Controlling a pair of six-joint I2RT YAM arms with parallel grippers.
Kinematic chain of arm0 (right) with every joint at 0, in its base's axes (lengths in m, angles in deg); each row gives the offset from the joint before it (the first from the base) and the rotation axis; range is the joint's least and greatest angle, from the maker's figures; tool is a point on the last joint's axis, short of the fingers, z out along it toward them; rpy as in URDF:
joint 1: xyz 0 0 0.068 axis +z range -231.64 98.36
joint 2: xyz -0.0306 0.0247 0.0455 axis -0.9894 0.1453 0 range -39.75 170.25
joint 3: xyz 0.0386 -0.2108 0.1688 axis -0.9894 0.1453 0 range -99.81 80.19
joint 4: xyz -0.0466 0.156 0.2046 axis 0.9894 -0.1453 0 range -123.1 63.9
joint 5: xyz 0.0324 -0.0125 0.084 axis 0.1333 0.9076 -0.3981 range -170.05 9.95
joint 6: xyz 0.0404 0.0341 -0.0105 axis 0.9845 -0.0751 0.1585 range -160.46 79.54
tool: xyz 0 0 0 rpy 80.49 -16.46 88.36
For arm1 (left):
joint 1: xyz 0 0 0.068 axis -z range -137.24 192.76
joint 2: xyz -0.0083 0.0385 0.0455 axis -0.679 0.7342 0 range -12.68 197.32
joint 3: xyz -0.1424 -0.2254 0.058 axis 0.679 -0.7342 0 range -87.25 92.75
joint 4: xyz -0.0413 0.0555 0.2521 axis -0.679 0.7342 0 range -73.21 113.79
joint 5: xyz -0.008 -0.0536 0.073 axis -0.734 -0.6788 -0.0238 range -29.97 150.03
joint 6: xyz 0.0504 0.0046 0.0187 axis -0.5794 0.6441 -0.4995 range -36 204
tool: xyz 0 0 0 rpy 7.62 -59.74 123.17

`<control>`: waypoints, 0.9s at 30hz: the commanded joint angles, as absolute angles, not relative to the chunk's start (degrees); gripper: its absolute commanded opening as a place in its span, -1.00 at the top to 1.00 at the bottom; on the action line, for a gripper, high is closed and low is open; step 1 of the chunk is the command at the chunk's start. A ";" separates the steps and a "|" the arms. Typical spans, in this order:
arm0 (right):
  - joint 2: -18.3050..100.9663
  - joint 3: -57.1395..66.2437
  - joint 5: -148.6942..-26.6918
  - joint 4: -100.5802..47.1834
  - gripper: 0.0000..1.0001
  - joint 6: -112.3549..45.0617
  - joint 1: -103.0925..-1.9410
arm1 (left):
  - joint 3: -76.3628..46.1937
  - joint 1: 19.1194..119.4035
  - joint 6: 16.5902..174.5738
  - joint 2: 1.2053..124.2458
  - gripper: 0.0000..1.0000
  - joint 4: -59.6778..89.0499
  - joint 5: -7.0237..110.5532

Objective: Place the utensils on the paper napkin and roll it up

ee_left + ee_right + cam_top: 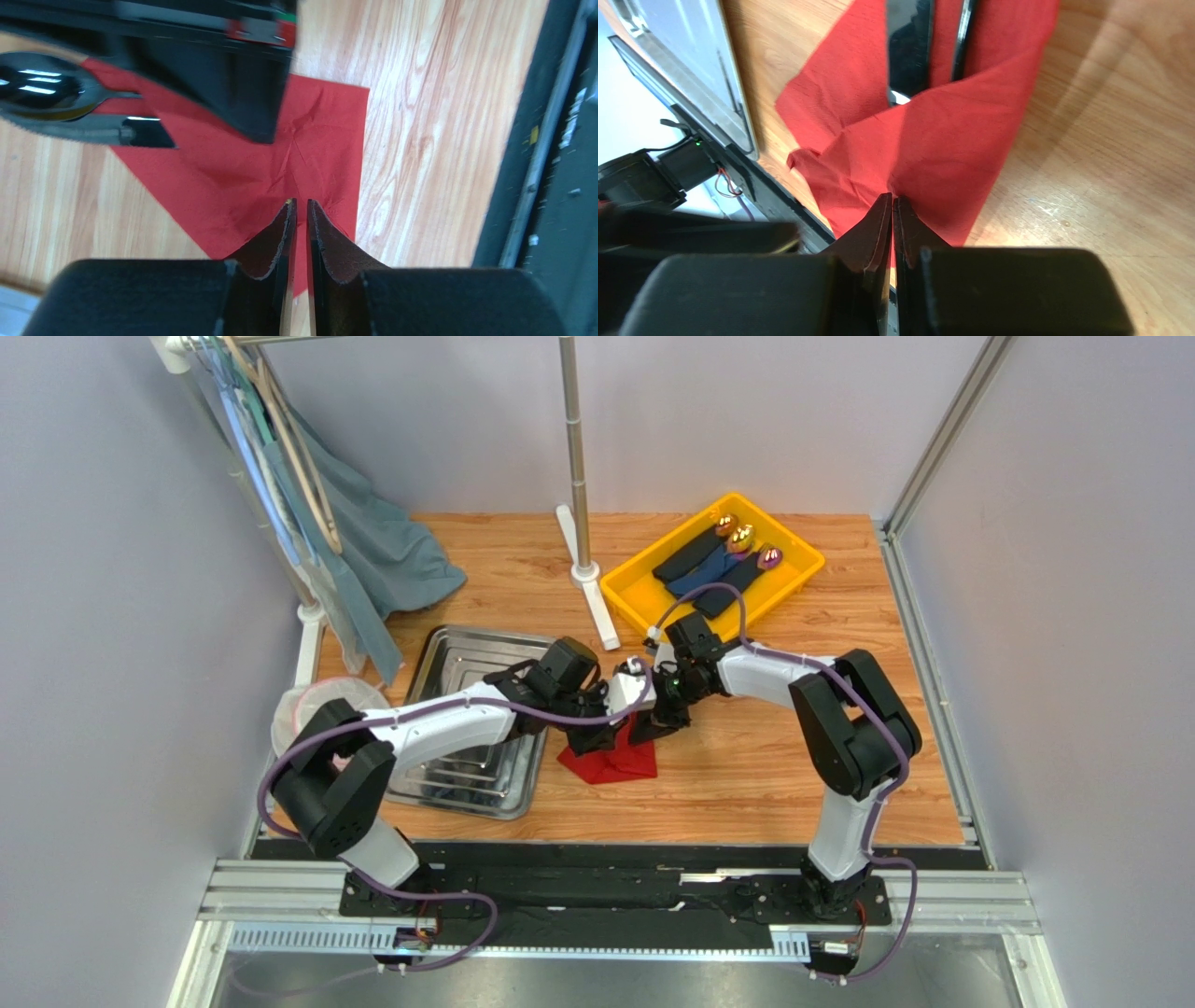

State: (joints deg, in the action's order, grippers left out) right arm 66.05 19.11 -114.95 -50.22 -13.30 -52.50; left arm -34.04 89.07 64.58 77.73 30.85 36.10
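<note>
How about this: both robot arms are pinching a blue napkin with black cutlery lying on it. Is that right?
Not quite. The paper napkin is red, not blue, as the right wrist view shows. Only the right end effector pinches it, with the utensils lying on it.

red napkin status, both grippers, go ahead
Left gripper nearly shut, empty, above red napkin. Right gripper shut on it, flap folded over black utensils. Steel tray alongside, apart.
</note>
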 commanded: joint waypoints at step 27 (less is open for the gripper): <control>66.25 19.54 -115.56 -45.88 0.85 -13.39 -51.94 | -23.53 77.04 99.38 91.47 0.30 37.89 24.69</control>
State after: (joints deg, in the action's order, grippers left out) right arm 66.35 19.83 -114.99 -48.30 -13.30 -52.41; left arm -25.23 77.22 97.80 90.47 39.64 26.92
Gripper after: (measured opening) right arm 0.073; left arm 0.371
